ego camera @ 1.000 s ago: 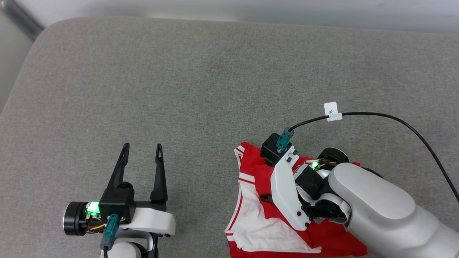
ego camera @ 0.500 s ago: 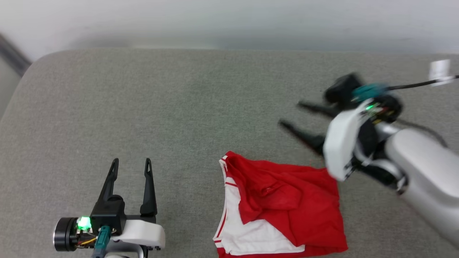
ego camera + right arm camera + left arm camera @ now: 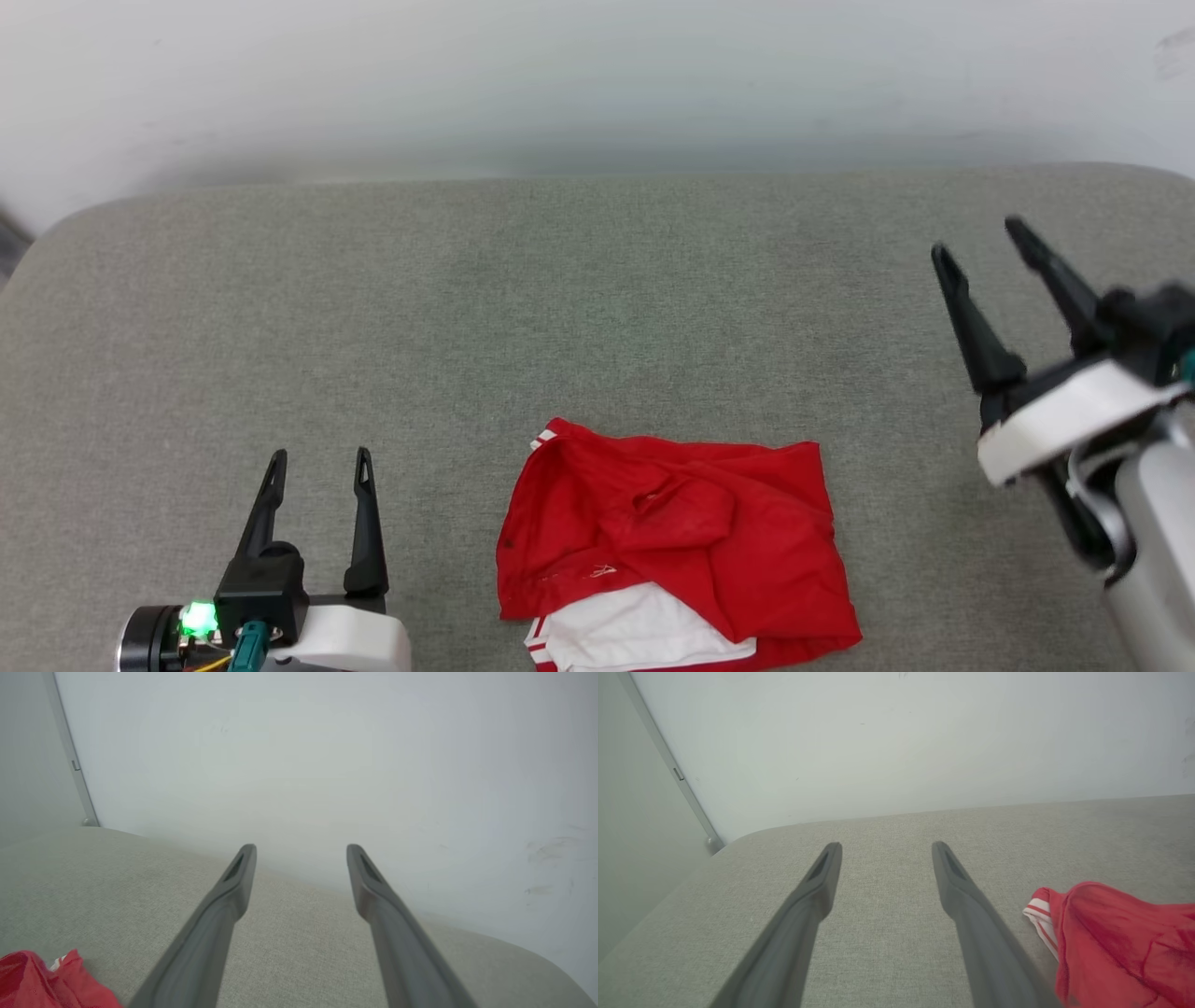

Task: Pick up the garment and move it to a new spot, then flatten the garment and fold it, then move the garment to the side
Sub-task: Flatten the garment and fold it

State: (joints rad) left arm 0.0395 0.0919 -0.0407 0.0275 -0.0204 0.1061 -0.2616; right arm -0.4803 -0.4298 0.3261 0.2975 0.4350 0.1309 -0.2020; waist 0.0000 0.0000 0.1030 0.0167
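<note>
Grey woven cushion (image 3: 560,299) with rounded corners, spanning the scene from left to right. A pale wall (image 3: 597,84) stands behind its far edge.

Near left: left gripper (image 3: 319,457). Two dark fingers point to the far side and stand apart, with bare cushion showing between them and nothing held. A green lamp (image 3: 197,618) is lit on the wrist, with a teal plug (image 3: 247,644) just beside it. In the left wrist view the left gripper (image 3: 886,845) hangs over the cushion, fingers parted, and the garment (image 3: 1120,938) lies to its right. A thin metal strip (image 3: 668,760) runs up the wall at the far left.

Near centre: garment (image 3: 672,523), red. It lies on the cushion in a rumpled, roughly square heap and touches neither gripper. Creased red layers are on top. A white panel (image 3: 635,635) shows under the near edge. Red-and-white trim (image 3: 541,437) sits at the far left corner.

Right: right gripper (image 3: 976,238), slightly blurred. It is above the right part of the cushion, well apart from the garment. The fingers point far and a little left, spread wide and empty. A white bracket (image 3: 1064,411) sits behind them. In the right wrist view the right gripper (image 3: 301,847) is parted and aimed where cushion meets wall. A corner of the garment (image 3: 42,980) shows low at that view's left.
</note>
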